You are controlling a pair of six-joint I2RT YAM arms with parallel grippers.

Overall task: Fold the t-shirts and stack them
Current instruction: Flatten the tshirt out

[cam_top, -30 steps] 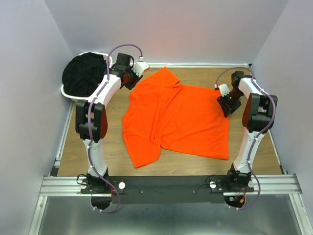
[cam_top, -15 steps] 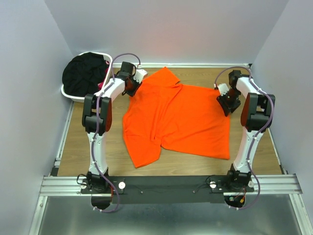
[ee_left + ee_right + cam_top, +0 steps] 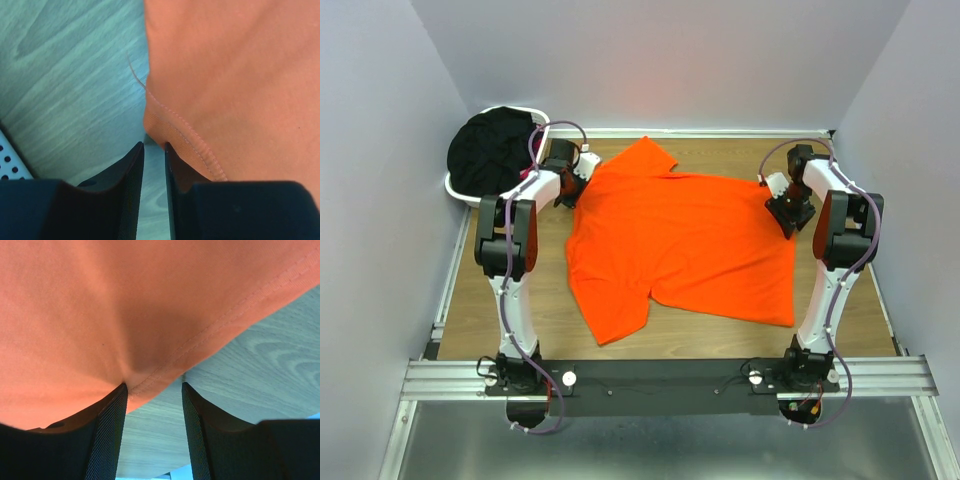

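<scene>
Orange shirt (image 3: 680,250) lies spread flat beside the basket (image 3: 458,190). Left gripper (image 3: 154,145) presses on the basket-side hem, apparently tugging it smooth for folding. Right gripper (image 3: 153,385) straddles the far hem, unclenched.

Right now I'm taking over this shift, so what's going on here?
Both arms are working on the orange t-shirt spread on the table. The left gripper is pinched nearly shut at its left hem, and the right gripper straddles the right hem, half open. Nothing is folded yet; black shirts sit in the white basket at far left.
</scene>
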